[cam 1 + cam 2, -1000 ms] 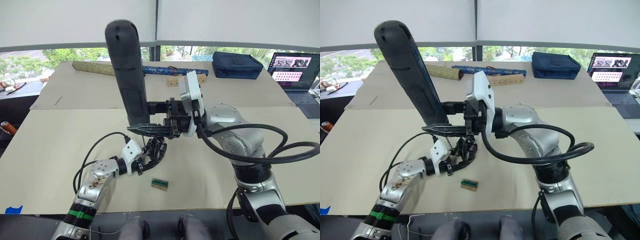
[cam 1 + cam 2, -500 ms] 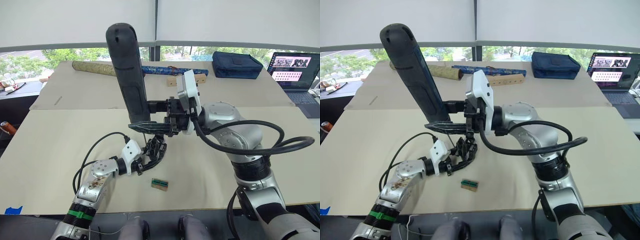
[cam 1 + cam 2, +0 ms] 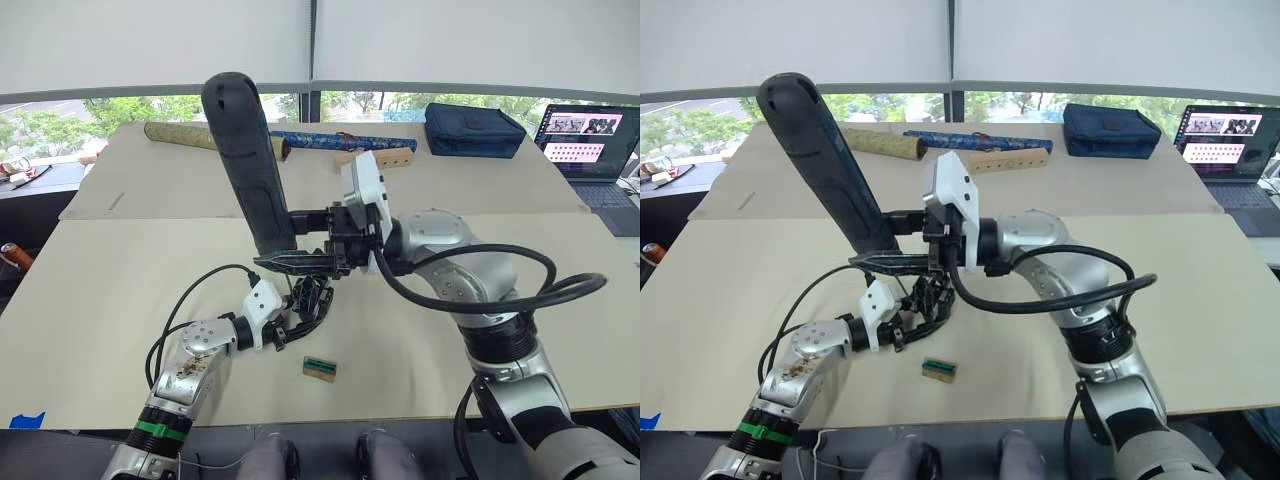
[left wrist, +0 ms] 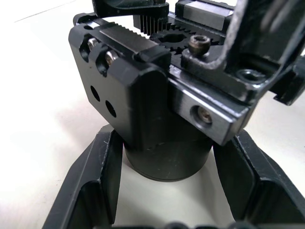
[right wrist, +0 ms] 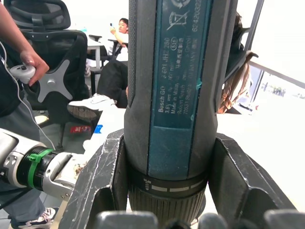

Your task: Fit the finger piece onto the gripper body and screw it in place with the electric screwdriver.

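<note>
My left gripper [image 3: 303, 312] is shut on the gripper body [image 4: 143, 95], a chunky black block with a round base, a toothed rack and screws, resting low on the table [image 3: 120, 260]. My right gripper [image 3: 290, 262] is shut on the electric screwdriver [image 3: 250, 165], a thick dark cylinder [image 5: 176, 71]. It stands nearly upright, top leaning left, directly above the gripper body, with its thin bit pointing down at it. The fingers [image 5: 238, 181] clamp it just above the collar. The finger piece is hidden among the body's fittings.
A small green and tan block [image 3: 319, 368] lies on the table just in front of the gripper body. At the back lie an olive roll [image 3: 185, 135], a blue patterned roll [image 3: 340, 142], a wooden block [image 3: 385, 158], a navy bag [image 3: 473, 128] and a laptop [image 3: 590, 140]. A person's hand [image 5: 29, 61] holds a controller.
The screwdriver's top has tipped further left and my right gripper has shifted slightly left with it. The left gripper and the gripper body have stayed put.
</note>
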`<control>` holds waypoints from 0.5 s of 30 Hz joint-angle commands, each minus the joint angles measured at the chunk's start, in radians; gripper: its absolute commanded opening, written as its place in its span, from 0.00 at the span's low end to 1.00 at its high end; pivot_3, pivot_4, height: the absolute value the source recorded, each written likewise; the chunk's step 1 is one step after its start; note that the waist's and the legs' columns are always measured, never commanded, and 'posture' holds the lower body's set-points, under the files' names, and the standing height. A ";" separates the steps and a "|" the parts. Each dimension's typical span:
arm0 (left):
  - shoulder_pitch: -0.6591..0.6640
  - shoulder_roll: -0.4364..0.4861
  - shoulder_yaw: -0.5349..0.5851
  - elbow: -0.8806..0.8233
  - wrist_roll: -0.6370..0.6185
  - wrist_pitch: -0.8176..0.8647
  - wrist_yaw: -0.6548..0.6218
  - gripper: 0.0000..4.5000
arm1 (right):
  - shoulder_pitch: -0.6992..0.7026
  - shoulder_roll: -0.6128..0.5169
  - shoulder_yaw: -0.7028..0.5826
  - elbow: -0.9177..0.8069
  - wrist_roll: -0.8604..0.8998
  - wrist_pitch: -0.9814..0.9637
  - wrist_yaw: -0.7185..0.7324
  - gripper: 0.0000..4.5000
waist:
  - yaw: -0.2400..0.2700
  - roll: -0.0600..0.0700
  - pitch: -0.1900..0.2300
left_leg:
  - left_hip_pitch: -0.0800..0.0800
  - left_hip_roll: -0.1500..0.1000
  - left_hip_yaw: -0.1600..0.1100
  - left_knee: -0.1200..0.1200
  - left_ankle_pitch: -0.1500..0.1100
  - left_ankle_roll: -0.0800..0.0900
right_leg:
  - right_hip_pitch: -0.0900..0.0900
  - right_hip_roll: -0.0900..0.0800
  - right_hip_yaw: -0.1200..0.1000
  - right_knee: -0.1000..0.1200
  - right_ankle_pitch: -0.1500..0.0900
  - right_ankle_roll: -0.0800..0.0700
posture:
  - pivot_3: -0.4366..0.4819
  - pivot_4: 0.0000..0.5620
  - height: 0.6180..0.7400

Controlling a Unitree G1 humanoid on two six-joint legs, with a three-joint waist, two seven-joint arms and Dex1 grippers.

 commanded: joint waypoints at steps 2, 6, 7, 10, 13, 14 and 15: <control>0.037 0.015 -0.035 0.017 0.010 0.055 -0.019 0.51 | -0.002 0.015 -0.007 -0.018 -0.009 -0.028 0.001 0.43 | 0.000 0.000 0.000 | 0.000 0.000 0.000 0.000 0.000 0.000 | 0.000 0.000 0.000 0.000 0.000 0.000 | 0.48 0.27 1.00; 0.034 0.015 -0.035 0.017 0.012 0.059 -0.021 0.51 | 0.005 0.017 -0.002 -0.010 -0.020 -0.035 0.001 0.43 | 0.000 0.000 0.000 | 0.000 0.000 0.000 0.000 0.000 0.000 | 0.000 0.000 0.000 0.000 0.000 0.000 | 0.48 0.27 1.00; 0.033 0.015 -0.035 0.018 0.012 0.059 -0.021 0.51 | 0.005 0.018 -0.002 -0.008 -0.022 -0.038 0.001 0.43 | 0.000 0.000 0.000 | 0.000 0.000 0.000 0.000 0.000 0.000 | 0.000 0.000 0.000 0.000 0.000 0.000 | 0.48 0.27 1.00; 0.033 0.016 -0.035 0.020 0.013 0.057 -0.022 0.51 | 0.007 0.020 0.001 -0.004 -0.035 -0.049 0.006 0.43 | 0.000 0.000 0.000 | 0.000 0.000 0.000 0.000 0.000 0.000 | 0.000 0.000 0.000 0.000 0.000 0.000 | 0.48 0.27 1.00; 0.034 0.016 -0.036 0.019 0.013 0.057 -0.023 0.51 | 0.009 0.023 0.001 -0.001 -0.041 -0.052 0.010 0.43 | 0.000 0.000 0.000 | 0.000 0.000 0.000 0.000 0.000 0.000 | 0.000 0.000 0.000 0.000 0.000 0.000 | 0.48 0.27 1.00; 0.034 0.017 -0.036 0.019 0.013 0.057 -0.023 0.51 | 0.010 0.025 0.001 0.000 -0.043 -0.055 0.011 0.43 | 0.000 0.000 0.000 | 0.000 0.000 0.000 0.000 0.000 0.000 | 0.000 0.000 0.000 0.000 0.000 0.000 | 0.48 0.27 1.00; 0.034 0.017 -0.036 0.018 0.013 0.058 -0.023 0.51 | 0.013 0.027 0.002 0.002 -0.047 -0.059 0.012 0.43 | 0.000 0.000 0.000 | 0.000 0.000 0.000 0.000 0.000 0.000 | 0.000 0.000 0.000 0.000 0.000 0.000 | 0.48 0.27 1.00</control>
